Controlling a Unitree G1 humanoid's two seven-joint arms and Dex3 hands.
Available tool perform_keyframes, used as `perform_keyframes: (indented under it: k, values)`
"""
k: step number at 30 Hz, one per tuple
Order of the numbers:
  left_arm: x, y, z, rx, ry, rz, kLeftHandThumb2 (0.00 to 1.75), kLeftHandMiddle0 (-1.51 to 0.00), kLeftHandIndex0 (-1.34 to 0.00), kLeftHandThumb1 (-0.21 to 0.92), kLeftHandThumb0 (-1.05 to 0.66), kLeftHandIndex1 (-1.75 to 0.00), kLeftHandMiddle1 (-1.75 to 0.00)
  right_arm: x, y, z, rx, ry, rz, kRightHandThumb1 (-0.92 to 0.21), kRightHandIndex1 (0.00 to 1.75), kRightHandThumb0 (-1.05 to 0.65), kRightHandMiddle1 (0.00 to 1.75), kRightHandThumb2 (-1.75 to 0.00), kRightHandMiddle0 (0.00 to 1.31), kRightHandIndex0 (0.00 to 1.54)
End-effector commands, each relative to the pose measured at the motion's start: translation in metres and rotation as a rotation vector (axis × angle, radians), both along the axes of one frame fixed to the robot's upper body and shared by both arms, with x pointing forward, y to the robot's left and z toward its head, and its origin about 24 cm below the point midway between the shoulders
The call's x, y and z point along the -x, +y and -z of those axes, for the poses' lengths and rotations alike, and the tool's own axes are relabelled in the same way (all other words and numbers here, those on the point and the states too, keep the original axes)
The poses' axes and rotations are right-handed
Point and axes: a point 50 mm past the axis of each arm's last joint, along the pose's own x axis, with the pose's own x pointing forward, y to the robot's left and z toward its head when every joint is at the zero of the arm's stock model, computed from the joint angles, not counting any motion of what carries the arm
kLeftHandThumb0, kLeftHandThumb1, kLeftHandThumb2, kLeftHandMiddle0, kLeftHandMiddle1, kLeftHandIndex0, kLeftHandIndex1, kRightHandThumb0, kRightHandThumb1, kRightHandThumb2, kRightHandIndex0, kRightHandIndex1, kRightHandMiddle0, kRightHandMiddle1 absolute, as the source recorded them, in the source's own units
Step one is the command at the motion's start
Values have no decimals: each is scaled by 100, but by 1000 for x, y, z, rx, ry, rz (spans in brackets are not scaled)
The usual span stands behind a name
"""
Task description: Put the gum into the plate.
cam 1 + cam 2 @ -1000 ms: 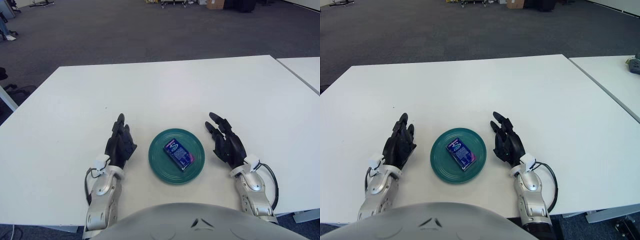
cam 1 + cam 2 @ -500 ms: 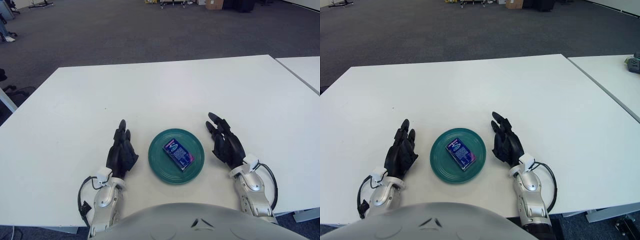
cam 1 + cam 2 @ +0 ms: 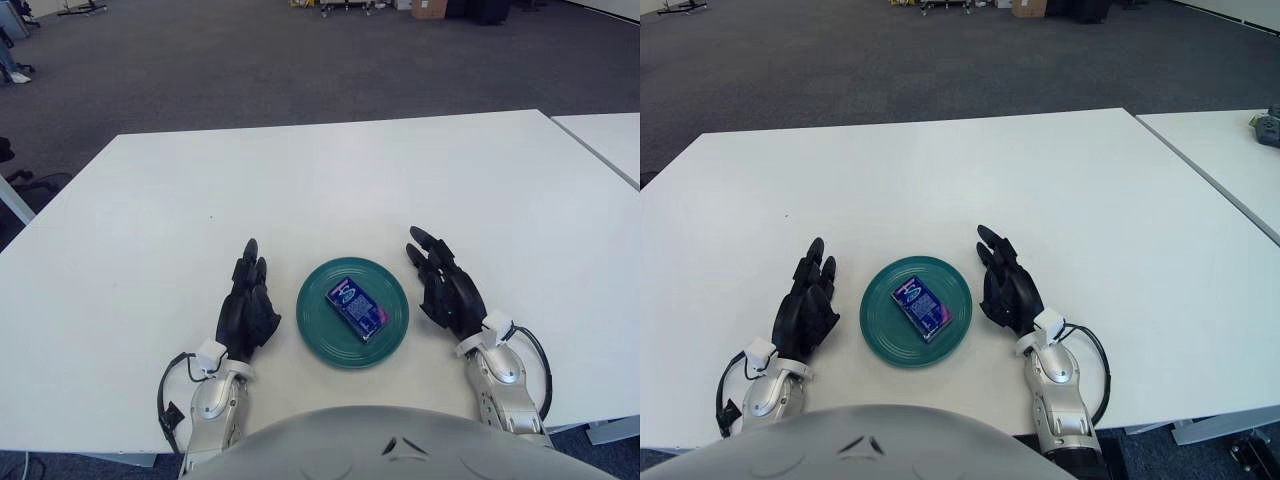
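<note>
The gum (image 3: 355, 306), a blue pack w/ some purple on one end, is lying flat inside the plate (image 3: 319, 335), roughly centred and angled diagonally. The plate is teal, round, shallow, and is sitting on the white table (image 3: 320, 180) near the front edge, right in front of the robot's body.

The left hand (image 3: 246, 308) is hovering just above the table just beside the plate's left rim, not touching it as far as the views show. Its fingers (image 3: 249, 262) are lying straight and relaxed, pointing away from the robot, holding nothing.

The right hand (image 3: 447, 290) is sitting just beside the plate's right rim, palm turned in toward the plate. Its fingers (image 3: 419, 240) are spreading loosely open, slightly bent, gripping nothing. Whether it's touching the rim can't be told.

Both silver forearms are showing at the bottom w/ black cables looping at the wrists.

A second white table (image 3: 1230, 150) is standing at the right, w/ a narrow gap between the two, and a small greyish thing (image 3: 1268, 128) is sitting on its far edge, too small to ID. Grey carpet (image 3: 250, 60) is running behind the tables.
</note>
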Motion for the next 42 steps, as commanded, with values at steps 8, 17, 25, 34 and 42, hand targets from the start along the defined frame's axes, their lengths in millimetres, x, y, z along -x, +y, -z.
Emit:
perform_keyframes:
  k: [8,17,25,34,42]
  values:
    - [14,-15,13,127,142,20,95,-5,-2,92,-105,-37,0,17,6,15,10,130,15,-92,0,-81,24,-89,0,13]
    - [16,-23,4,87,95,10,92,-1,0,92,-105,-39,0,21,9,15,13,142,61,-92,0,-86,11,-91,0,6]
    - [14,-22,6,76,49,-42,85,0,0,92,-105,-18,0,24,10,17,77,106,134,-92,1,-83,21,-94,0,4]
    - [12,-24,5,67,38,-62,83,0,0,92,-105,-8,0,33,8,10,255,20,99,-92,6,-84,49,-101,0,20]
    - [13,-28,-3,77,81,-86,84,0,0,92,-105,-2,0,30,10,9,348,72,92,-92,28,-96,34,-94,0,7]
